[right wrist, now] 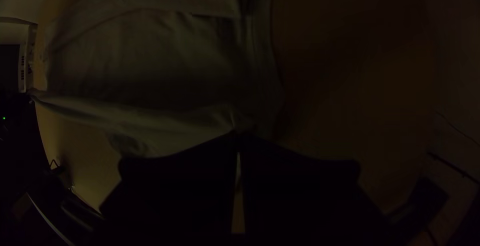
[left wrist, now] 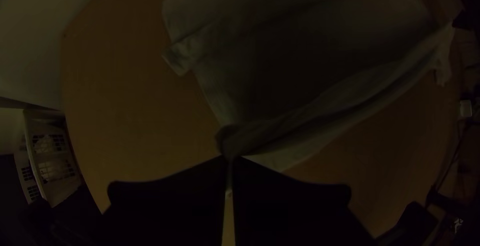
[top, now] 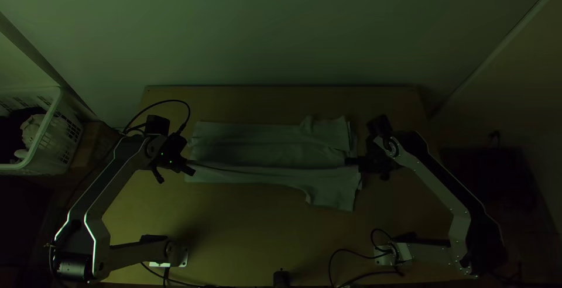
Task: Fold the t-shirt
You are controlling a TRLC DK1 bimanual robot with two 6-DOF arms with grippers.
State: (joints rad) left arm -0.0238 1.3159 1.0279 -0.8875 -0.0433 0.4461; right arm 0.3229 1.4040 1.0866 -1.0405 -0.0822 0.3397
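the pale t-shirt (top: 257,147) lay creased, pinched tight by the left gripper (top: 190,170) and right gripper (top: 349,161); table (top: 234,223) bordered its near side.

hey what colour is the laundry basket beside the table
The laundry basket is white, clearest in the top view.

Pinches a bunched bit of t-shirt (left wrist: 300,41) between closed jaws, with a long fold stretching from there and flatter cloth alongside on the wooden surface (left wrist: 125,111). Takes in a laundry basket (left wrist: 60,186) beyond it.
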